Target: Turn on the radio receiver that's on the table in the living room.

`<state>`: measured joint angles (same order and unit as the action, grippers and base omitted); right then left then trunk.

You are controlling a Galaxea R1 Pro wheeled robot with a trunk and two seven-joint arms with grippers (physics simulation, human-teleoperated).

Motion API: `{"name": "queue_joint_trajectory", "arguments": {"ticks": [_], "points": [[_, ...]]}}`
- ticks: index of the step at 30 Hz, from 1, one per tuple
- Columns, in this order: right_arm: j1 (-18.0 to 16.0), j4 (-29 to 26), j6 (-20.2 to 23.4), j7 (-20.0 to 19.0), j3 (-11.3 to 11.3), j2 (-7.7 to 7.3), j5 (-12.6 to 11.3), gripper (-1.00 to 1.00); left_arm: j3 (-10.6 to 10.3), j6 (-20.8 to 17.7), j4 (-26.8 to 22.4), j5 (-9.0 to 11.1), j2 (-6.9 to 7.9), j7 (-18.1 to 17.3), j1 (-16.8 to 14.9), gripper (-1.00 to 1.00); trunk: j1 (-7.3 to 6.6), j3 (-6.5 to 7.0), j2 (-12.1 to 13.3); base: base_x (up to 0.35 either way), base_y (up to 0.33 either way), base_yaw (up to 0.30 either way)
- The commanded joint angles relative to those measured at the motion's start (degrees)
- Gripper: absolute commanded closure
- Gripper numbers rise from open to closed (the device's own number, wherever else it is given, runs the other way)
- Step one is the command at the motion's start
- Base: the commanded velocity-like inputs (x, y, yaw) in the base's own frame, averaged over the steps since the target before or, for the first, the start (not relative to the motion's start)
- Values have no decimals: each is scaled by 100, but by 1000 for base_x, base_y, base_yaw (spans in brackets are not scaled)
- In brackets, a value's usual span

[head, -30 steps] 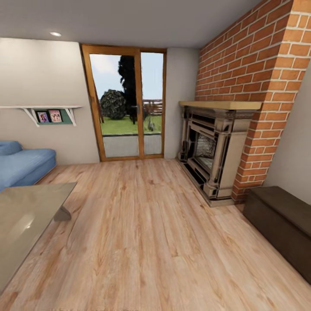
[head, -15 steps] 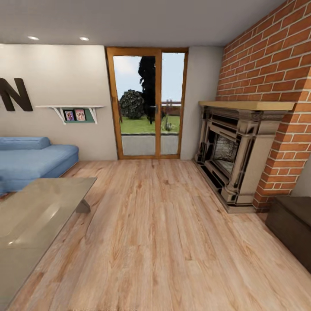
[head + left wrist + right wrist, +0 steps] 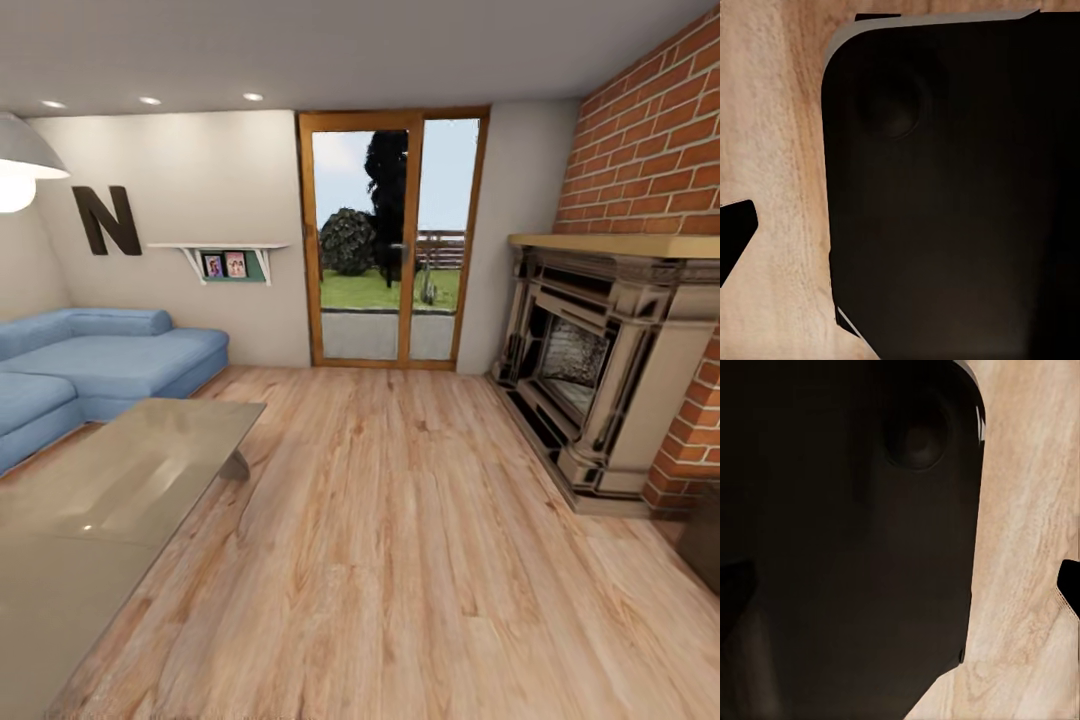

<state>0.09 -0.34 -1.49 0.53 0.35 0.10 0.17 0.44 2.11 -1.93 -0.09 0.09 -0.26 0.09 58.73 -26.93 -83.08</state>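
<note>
The only writing we could read was a large dark letter "N" (image 3: pixel 105 219) mounted on the beige wall above the sofa. Beside it, a white wall shelf (image 3: pixel 218 248) carried two small framed photographs (image 3: pixel 224 265) against a green backing; their content was too small for us to make out.

We were looking across the living room, floored in light wood planks (image 3: pixel 400 520) running away from us toward a glazed door with a wooden frame (image 3: pixel 393 238), through which we saw grass, a shrub and a dark tree. The worktop (image 3: pixel 110 500), a low table with a glossy grey reflective surface, stood at the left of the head view, one leg visible under its far corner. We saw no radio on the part of the worktop in sight, so we could not tell where it sat. A blue sectional sofa (image 3: pixel 110 360) lay behind the worktop in the left corner. A white lamp shade (image 3: pixel 25 160) hung at the upper left, and small recessed lights dotted the ceiling. On the right rose a brick wall (image 3: pixel 650 140) with an ornate fireplace (image 3: pixel 600 370) under a wooden mantel.

In each wrist view we saw a dark rounded body of the robot (image 3: pixel 945 195) over the plank floor, with a dark tip at the frame's edge. We could not tell how far either end effector was open, nor whether it held anything.
</note>
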Motion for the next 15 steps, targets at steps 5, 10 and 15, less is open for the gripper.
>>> {"name": "queue_joint_trajectory", "arguments": {"ticks": [5, 10, 15], "points": [[0, 2, 0, 0, 0, -1, 0, -100, 0, 2, 4, 0, 0, 0, 0, -100, 0, 0, 0, 0, 0, 271], [0, 0, 0, 0, 0, 0, 0, -100, 0, 0, 2, 0, -1, 0, 1, -100, 0, -3, 0, 0, 0, 271], [0, 1, 0, 0, 0, -1, 0, -100, 0, 0, 5, 0, 0, 0, 0, -100, 0, -15, 0, 0, 0, 271]]}}
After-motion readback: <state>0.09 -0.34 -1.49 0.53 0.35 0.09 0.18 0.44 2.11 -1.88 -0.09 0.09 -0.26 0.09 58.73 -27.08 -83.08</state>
